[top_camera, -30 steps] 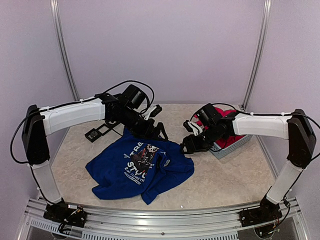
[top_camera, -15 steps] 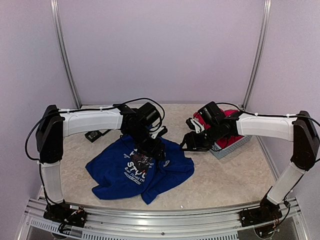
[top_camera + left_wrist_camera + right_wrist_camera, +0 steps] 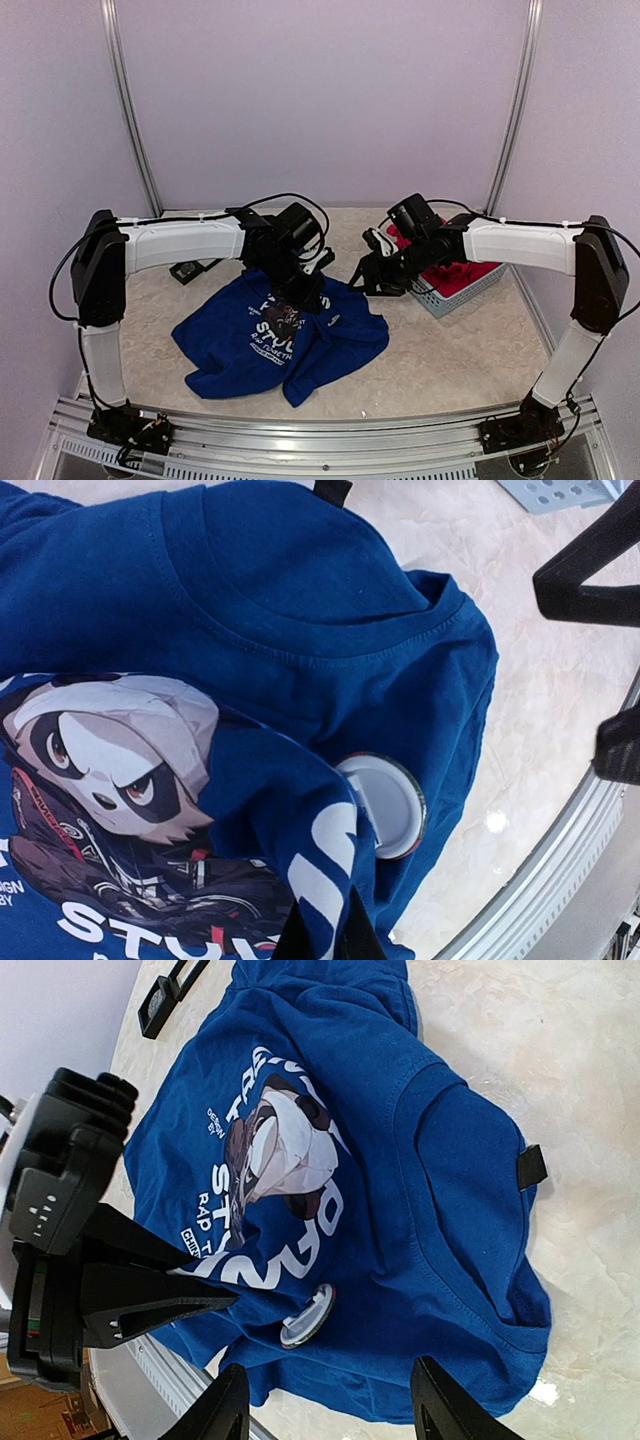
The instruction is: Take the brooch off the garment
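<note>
A royal-blue short-sleeved T-shirt [image 3: 262, 350] with a white-lettered print and a masked panda figure on its chest is spread, rumpled, on the pale marbled tabletop [image 3: 450, 350], in front of the two arms; a round white brooch with a thin metal rim [image 3: 390, 802] is seen on the blue cloth below the collar, at the side of the print nearer the right arm, and its near edge is partly covered by a raised fold. That fold, which bears white lettering, is pinched by the left gripper [image 3: 322, 938], whose black fingers are closed tight on the fabric just beside the brooch; the brooch itself is not touched by them. The right gripper [image 3: 330, 1375] is held above the collar end of the T-shirt, its two fingers spread apart with nothing between them; the brooch [image 3: 308, 1315] lies just ahead of it. A grey perforated plastic basket [image 3: 462, 297] stands at the right of the table, and a plain red garment [image 3: 455, 272] is held in it; a small black flat object [image 3: 186, 270] lies at the far left, apart from the T-shirt.
</note>
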